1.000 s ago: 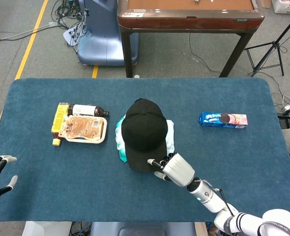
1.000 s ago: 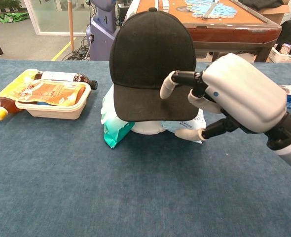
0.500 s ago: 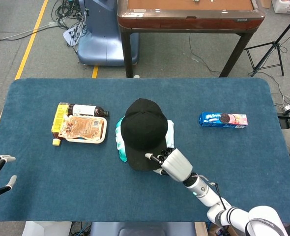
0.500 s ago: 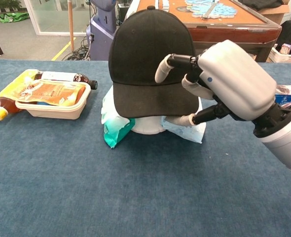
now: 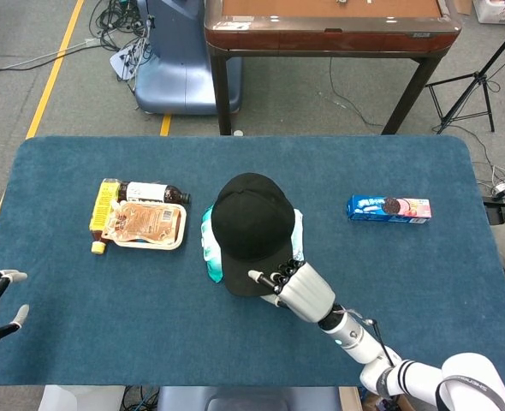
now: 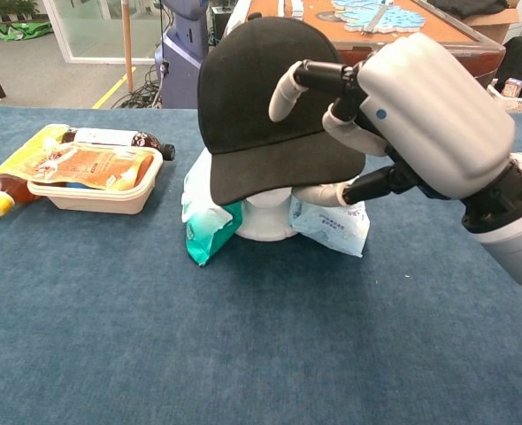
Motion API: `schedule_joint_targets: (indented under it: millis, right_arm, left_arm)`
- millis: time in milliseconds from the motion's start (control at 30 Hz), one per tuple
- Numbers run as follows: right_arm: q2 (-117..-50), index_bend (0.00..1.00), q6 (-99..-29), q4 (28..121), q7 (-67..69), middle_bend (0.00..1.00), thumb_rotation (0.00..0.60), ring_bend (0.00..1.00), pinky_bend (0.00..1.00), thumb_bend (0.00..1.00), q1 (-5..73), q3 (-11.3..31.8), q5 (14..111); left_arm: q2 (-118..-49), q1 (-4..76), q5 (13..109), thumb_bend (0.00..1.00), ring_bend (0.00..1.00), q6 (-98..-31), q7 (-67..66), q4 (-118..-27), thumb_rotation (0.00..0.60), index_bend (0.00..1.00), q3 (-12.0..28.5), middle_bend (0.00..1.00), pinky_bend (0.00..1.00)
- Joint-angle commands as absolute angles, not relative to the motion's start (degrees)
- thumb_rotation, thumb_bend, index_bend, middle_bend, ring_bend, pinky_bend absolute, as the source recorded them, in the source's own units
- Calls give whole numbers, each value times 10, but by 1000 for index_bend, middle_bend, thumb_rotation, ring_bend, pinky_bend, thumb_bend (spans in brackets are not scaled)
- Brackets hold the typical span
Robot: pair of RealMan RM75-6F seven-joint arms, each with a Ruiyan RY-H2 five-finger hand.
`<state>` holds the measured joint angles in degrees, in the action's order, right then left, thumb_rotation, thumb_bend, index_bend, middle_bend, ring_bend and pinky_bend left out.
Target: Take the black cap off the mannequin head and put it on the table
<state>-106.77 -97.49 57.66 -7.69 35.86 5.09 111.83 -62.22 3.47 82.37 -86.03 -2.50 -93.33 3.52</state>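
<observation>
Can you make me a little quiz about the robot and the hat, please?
1. True or false: the right hand has the brim of the black cap between its thumb and its fingers.
2. What lies far on the robot's right side of the table? A) a blue cookie packet B) a red ball C) a spoon
3. Fill in the missing word: the tray with the orange pouch lies beside a ____ with a yellow cap.

Key: 1 true. 2 A. 3 bottle.
</observation>
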Motion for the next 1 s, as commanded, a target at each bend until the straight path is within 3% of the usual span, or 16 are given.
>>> schedule_joint_targets:
  millis: [33, 333, 600, 1000]
  right_arm:
    - [-1054, 431, -967, 605, -100, 1000, 600, 910, 1000, 0, 364, 51, 1122]
    - [-1032, 440, -953, 662, -136, 1000, 600, 910, 1000, 0, 369, 61, 1116]
    - [-1015, 520, -939, 700, -145, 1000, 600, 922, 1000, 12, 371, 76, 1097]
    - [-993, 574, -919, 731, -146, 1000, 600, 928, 1000, 116, 368, 81, 1078]
  left_arm:
    - [-622, 34, 824, 294, 280, -861, -25, -933, 600, 319, 35, 292, 584]
    - [-622, 34, 825, 295, 280, -862, -24, -934, 600, 319, 35, 292, 584]
    - [-622, 33, 826, 294, 280, -862, -25, -934, 600, 319, 35, 292, 584]
    - [-622, 33, 824, 295, 280, -862, -25, -934, 600, 319, 36, 292, 584]
